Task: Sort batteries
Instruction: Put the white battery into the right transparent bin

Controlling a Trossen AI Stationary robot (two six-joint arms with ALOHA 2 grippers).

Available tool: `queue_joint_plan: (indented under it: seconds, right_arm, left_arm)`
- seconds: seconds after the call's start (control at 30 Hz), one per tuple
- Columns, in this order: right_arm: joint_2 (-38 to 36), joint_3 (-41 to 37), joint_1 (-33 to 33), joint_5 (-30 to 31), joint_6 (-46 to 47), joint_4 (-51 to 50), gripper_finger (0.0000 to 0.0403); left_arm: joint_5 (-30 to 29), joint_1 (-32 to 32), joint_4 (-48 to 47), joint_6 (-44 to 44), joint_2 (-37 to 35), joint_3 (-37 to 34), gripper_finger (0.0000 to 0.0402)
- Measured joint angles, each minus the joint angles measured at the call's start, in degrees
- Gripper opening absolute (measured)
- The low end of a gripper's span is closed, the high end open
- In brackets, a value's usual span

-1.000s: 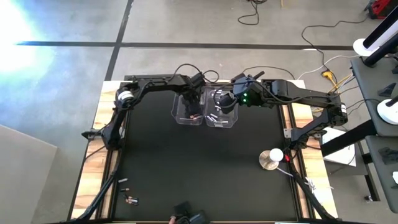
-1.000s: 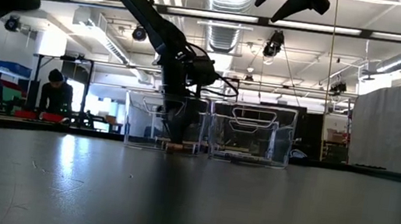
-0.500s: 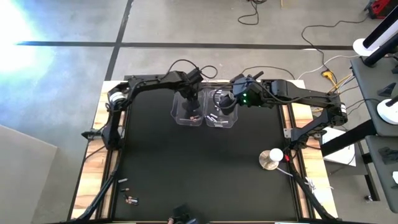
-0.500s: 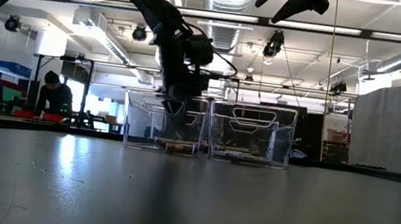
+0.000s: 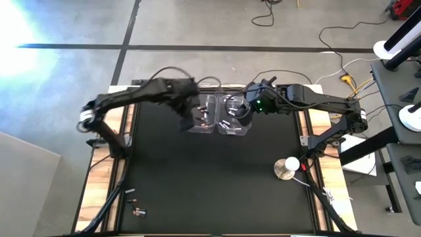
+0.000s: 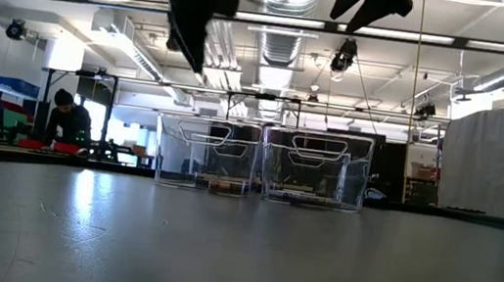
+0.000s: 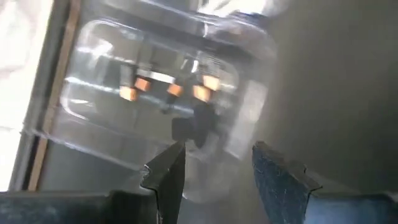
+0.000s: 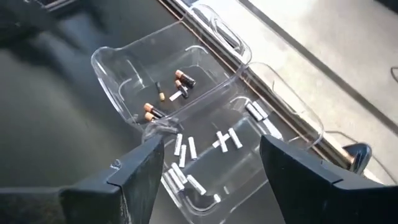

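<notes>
Lying loose near the surface (image 5: 210, 178) edge, remaining batteries (image 5: 135, 209) look small, rigid, smooth, likely to roll; pinch mid-barrel. Others fill clear bins (image 8: 186, 93). Left claw (image 7: 214, 168) and right claw (image 8: 208, 165) hang open, empty.

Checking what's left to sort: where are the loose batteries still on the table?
High view: the loose batteries lie on the black mat's near-left corner, far from both clear bins at the far middle.
</notes>
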Motion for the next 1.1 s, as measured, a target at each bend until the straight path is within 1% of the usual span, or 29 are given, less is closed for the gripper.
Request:
queue_joint_plan:
  seconds: [0.13, 0.27, 0.37, 0.43, 0.57, 0.67, 0.8, 0.9, 0.97, 1.03, 1.1]
  right_arm:
    - [0.02, -0.75, -0.02, 0.29, -3.51, 3.01, 0.0265]
    - [0.09, -1.83, 0.00, 0.39, -4.40, 8.82, 0.0269]
    - [0.26, -2.65, 0.77, -0.04, -3.75, 12.61, 0.0268]
    - [0.52, -2.74, 1.87, -1.21, -2.53, 13.77, 0.0263]
    - [1.44, -2.89, 6.09, -2.99, 1.45, 17.16, 0.0252]
    - [2.83, -2.93, 10.91, -3.05, 5.16, 21.54, 0.0244]
    - [5.04, -2.93, 18.12, -3.02, 9.44, 25.92, 0.0234]
    - [7.27, -2.93, 23.52, -2.22, 15.57, 25.64, 0.0226]
    - [9.12, -2.93, 27.37, 0.07, 19.11, 25.61, 0.0224]
    - [10.95, -2.93, 30.89, 2.78, 21.62, 25.59, 0.0224]
    - [12.38, -2.93, 33.36, 5.38, 23.77, 25.61, 0.0227]
  left_arm:
    - [0.24, -8.55, -4.81, -8.46, -8.67, -4.27, 0.0165]
    - [0.22, -19.96, -5.38, -21.17, -16.05, -11.34, 0.0165]
    - [0.43, -29.14, -5.21, -32.12, -19.56, -17.57, 0.0165]
    - [0.97, -35.19, -4.79, -38.64, -20.60, -21.74, 0.0165]
    - [6.27, -45.52, -0.57, -49.25, -20.19, -28.65, 0.0165]
    - [7.30, -53.08, 3.88, -57.09, -18.00, -31.66, 0.0165]
    - [7.34, -61.10, 3.50, -61.05, -13.70, -32.20, 0.0161]
    - [8.39, -63.77, 2.95, -61.32, -11.00, -32.90, 0.0155]
    - [11.01, -63.92, 2.80, -60.89, -9.37, -34.68, 0.0154]
    - [15.10, -63.76, 2.64, -59.62, -7.97, -37.33, 0.0154]
    - [17.25, -63.27, 2.65, -57.69, -6.58, -39.80, 0.0154]
